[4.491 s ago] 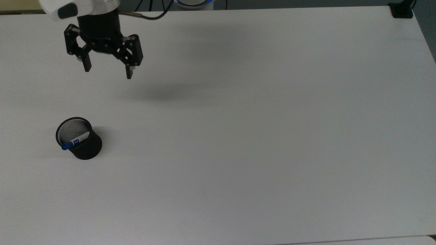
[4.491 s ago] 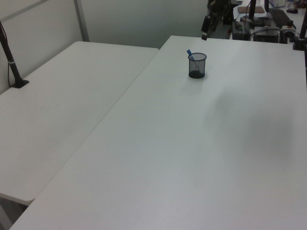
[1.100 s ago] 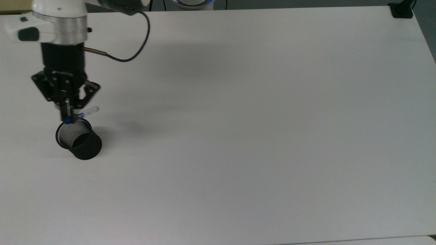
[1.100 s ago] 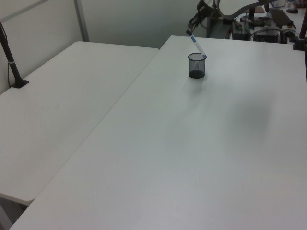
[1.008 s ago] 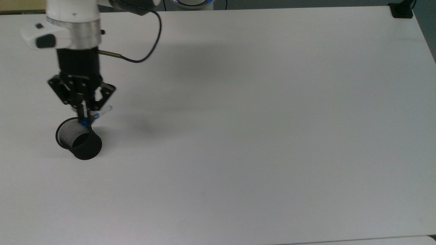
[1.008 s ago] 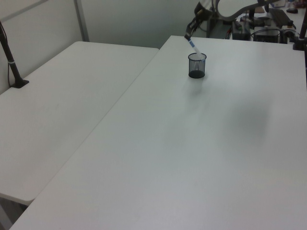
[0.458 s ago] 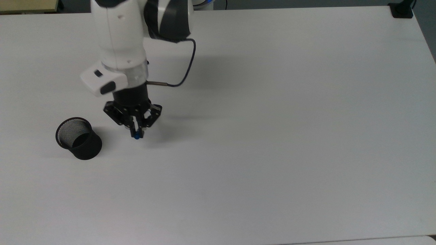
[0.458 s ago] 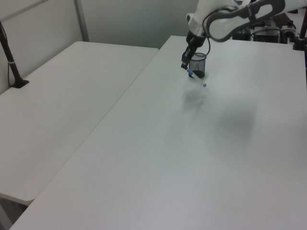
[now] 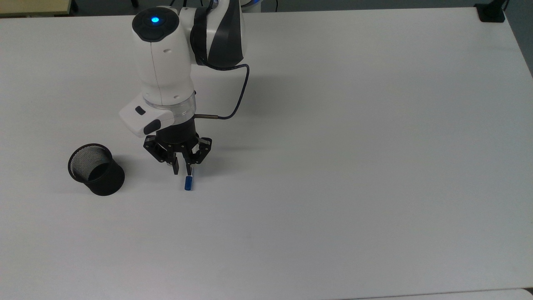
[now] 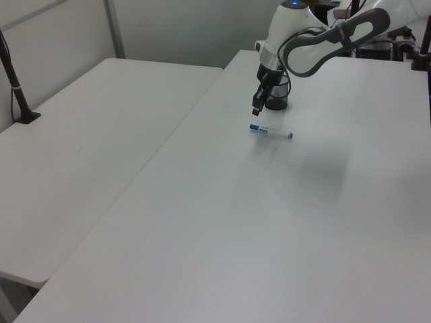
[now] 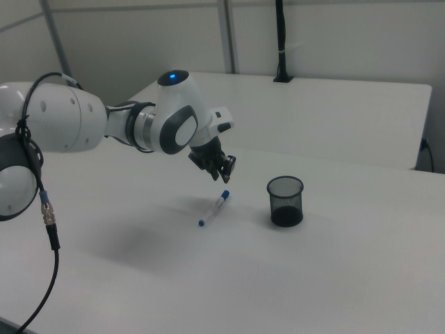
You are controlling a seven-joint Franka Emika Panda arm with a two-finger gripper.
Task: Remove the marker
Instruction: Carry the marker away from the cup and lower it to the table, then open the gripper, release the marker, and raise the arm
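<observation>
The marker [image 10: 271,131] lies flat on the white table [image 9: 333,125], a white barrel with a blue cap [image 9: 188,183]; it is also seen in the right view [image 11: 214,209]. My gripper [image 9: 182,171] hangs just above the marker's cap end, open and holding nothing. In the top view it covers most of the barrel. The black mesh cup [image 9: 95,168] stands upright and empty to the top view's left of the marker, about a cup's width away. The left view has the gripper [image 10: 256,109] in front of the cup [image 10: 277,97]; the right view has the gripper [image 11: 226,170] left of the cup [image 11: 286,200].
A second white table [image 10: 81,148] adjoins on the left view's left, with a black post [image 10: 17,87] clamped at its edge. A black clamp [image 9: 491,12] sits at the top view's far right corner. The arm's cable [image 9: 237,100] loops beside the wrist.
The gripper lifted the marker out of the cup, carried it to the top view's right, laid it on the table and let go. The cup stayed put.
</observation>
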